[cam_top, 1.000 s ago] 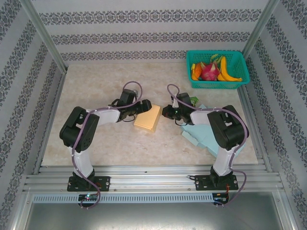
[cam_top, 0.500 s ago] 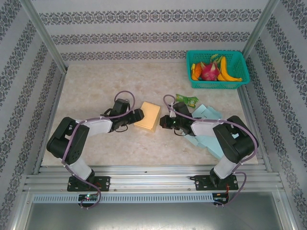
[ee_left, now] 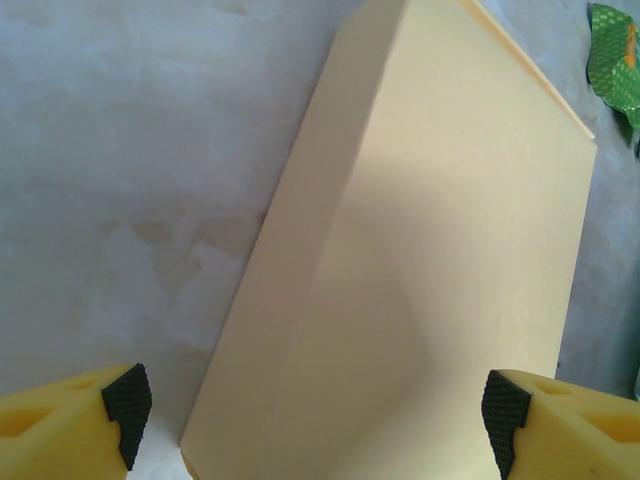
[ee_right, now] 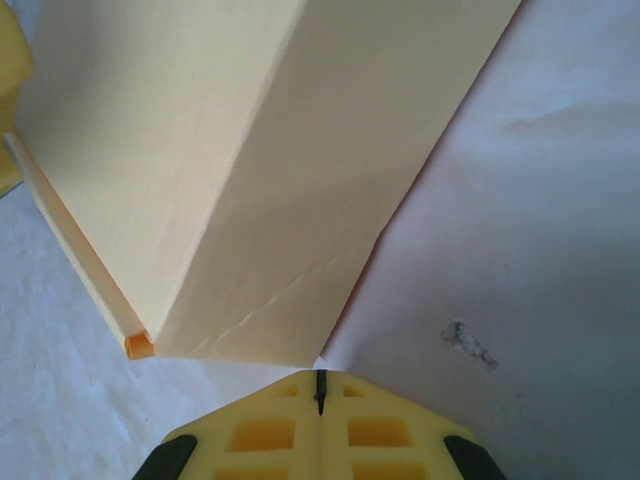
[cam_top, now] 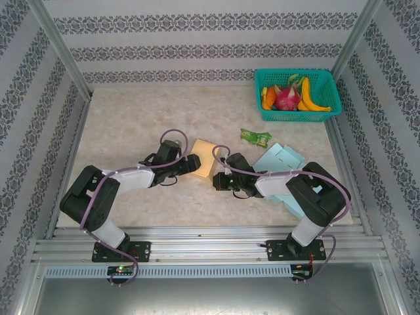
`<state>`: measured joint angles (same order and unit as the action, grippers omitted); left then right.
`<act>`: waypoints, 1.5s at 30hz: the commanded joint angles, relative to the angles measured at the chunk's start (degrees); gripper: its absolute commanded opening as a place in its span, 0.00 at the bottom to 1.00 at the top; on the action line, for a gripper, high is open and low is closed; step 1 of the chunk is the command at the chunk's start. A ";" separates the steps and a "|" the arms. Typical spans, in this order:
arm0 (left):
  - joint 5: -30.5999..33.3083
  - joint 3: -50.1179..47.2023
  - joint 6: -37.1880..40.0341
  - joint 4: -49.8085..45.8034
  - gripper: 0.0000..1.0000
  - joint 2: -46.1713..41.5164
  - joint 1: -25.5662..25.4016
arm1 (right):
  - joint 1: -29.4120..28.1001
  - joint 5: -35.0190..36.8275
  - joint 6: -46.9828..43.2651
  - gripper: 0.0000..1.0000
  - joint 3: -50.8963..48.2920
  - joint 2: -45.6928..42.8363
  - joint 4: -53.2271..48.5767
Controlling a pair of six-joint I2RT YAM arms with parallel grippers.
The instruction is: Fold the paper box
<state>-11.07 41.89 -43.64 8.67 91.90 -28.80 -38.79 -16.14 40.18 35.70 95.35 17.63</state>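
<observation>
Desk (cam_top: 131,118) – pale marbled top, metal rails along left and right sides, patterned walls around.

Yellow paper box (cam_top: 205,157) near middle, lying flat, long side slanted; one end open in right wrist view.

Green packet (cam_top: 255,137) right of box and a little further back, apart from it.

Pale blue sheets (cam_top: 282,161) right of box, nearer front edge – flat, overlapping.

Teal basket (cam_top: 298,115) in far right corner, well apart from the rest.

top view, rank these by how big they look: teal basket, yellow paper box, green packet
1. teal plastic mesh basket, clearly largest
2. flat yellow paper box, partly covered, yet plainly in between
3. green crinkled packet, smallest
</observation>
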 commanded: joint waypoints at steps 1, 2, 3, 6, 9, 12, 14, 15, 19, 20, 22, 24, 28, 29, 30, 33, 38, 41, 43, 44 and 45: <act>1.91 1.24 -0.84 0.62 0.88 0.18 -1.64 | -0.20 1.46 0.26 0.00 0.67 1.09 1.44; 2.32 1.52 -0.84 0.33 0.88 0.47 -2.05 | -0.21 1.31 0.26 0.00 1.09 1.59 1.50; 2.52 1.78 -0.84 0.09 0.88 0.80 -2.29 | -0.19 1.05 0.35 0.00 1.33 2.13 1.68; 2.08 2.17 -1.14 0.28 0.88 1.65 -3.01 | -0.24 0.30 0.59 0.00 1.99 3.73 2.42; 1.22 2.43 -1.90 1.15 0.88 2.47 -4.43 | -0.15 -0.37 1.01 0.00 2.40 5.18 3.43; 0.01 2.83 -2.81 2.15 0.88 2.96 -6.23 | -0.02 -1.74 1.45 0.00 2.70 6.35 5.28; -1.26 2.79 -3.67 3.15 0.88 3.11 -7.45 | 0.12 -3.24 1.90 0.00 2.63 6.92 7.54; -2.01 2.74 -4.29 3.88 0.88 3.12 -8.16 | 0.13 -3.84 2.15 0.00 2.45 7.16 8.93; -4.73 2.63 -6.85 7.62 0.88 3.40 -11.86 | 0.18 -4.86 3.03 0.00 1.85 7.91 13.03; -5.18 2.76 -7.62 8.27 0.88 3.52 -12.92 | 0.18 -4.74 3.19 0.00 1.83 8.07 13.60; -5.58 3.18 -8.91 9.87 0.88 3.89 -15.26 | 0.12 -4.49 3.61 0.00 1.69 8.35 14.80; -5.42 3.37 -10.06 10.59 0.88 4.17 -16.98 | 0.14 -4.21 4.13 0.00 1.65 8.61 15.64; -5.73 3.18 -11.99 11.97 0.88 4.19 -17.79 | 0.16 -4.02 5.31 0.00 1.57 9.31 17.58; -5.34 3.27 -11.81 11.50 0.88 3.91 -17.79 | 0.13 -3.95 5.56 0.00 1.56 9.48 18.02; -4.19 3.80 -11.24 9.89 0.88 3.54 -17.78 | 0.03 -3.90 5.69 0.00 1.52 9.59 18.21; -0.22 5.45 -8.91 4.59 0.88 2.38 -17.45 | 0.04 -3.65 5.94 0.00 1.00 9.22 18.72; 2.27 5.36 -7.39 1.88 0.88 0.64 -15.21 | 0.27 -3.35 5.38 0.00 -0.58 7.08 18.42; 3.01 4.85 -6.94 0.88 0.88 0.16 -13.66 | 0.70 -2.89 5.09 0.00 -1.56 5.47 17.64; 3.91 4.31 -6.69 0.12 0.88 -0.13 -12.73 | 1.08 -2.22 4.75 0.00 -2.28 4.26 16.60; 4.28 3.77 -6.56 -0.04 0.89 -0.52 -12.17 | 1.30 -1.88 4.52 0.00 -2.60 3.81 15.91; 4.66 3.42 -6.46 -0.20 0.89 -0.79 -11.57 | 1.47 -1.51 4.25 0.00 -2.78 3.29 15.12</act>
<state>2.79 44.49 -49.56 5.43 93.78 -39.79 -36.88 -19.97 46.30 33.21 98.91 28.84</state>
